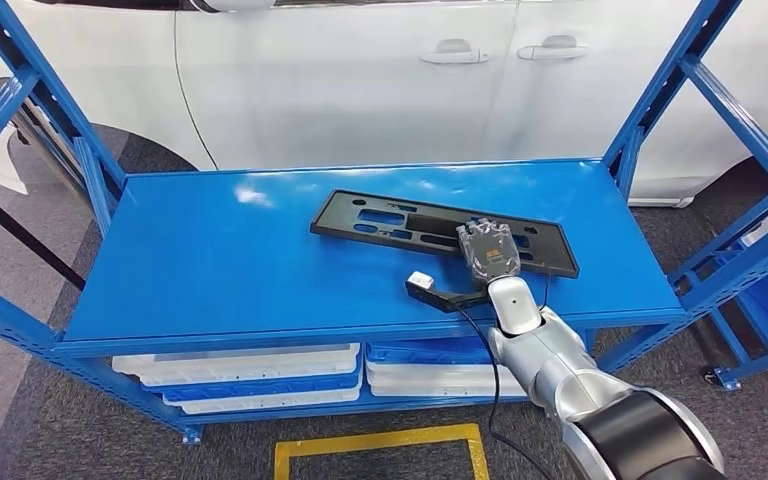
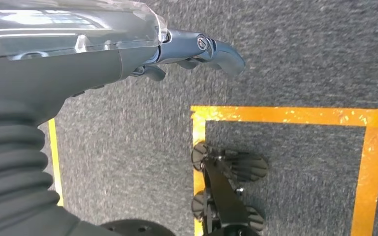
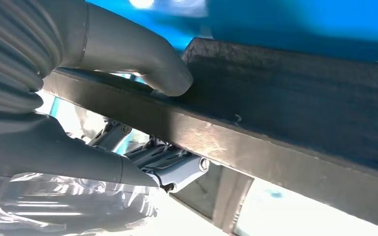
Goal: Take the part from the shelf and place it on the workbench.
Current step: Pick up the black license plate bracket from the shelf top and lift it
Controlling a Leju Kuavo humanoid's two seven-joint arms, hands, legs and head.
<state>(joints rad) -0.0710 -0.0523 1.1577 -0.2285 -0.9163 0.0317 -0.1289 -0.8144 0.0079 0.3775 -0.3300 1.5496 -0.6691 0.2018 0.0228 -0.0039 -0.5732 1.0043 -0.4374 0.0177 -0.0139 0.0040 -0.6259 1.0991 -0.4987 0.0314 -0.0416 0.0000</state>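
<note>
blue shelf (image 1: pixel 210 260) — black part (image 1: pixel 380 222) held up, right hand (image 1: pixel 488 250) gripping it

Shelf (image 1: pixel 210 250): glossy blue painted metal; part (image 1: pixel 380 222): matt black plastic, faintly grained; right hand (image 1: pixel 488 250): under clear crinkled film; floor (image 2: pixel 300 49): rough grey carpet.

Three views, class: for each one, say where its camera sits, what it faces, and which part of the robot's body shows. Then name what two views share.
Head view: high on the body, looking down at the blue shelf and the black part; the right arm reaches in, the right hand on the part.
Left wrist view: behind the hanging left hand, facing grey carpet and yellow floor tape.
Right wrist view: behind the right hand, close on the part, thumb and fingers on opposite faces.
Shared: head and right wrist views both show the right hand on the part.
</note>
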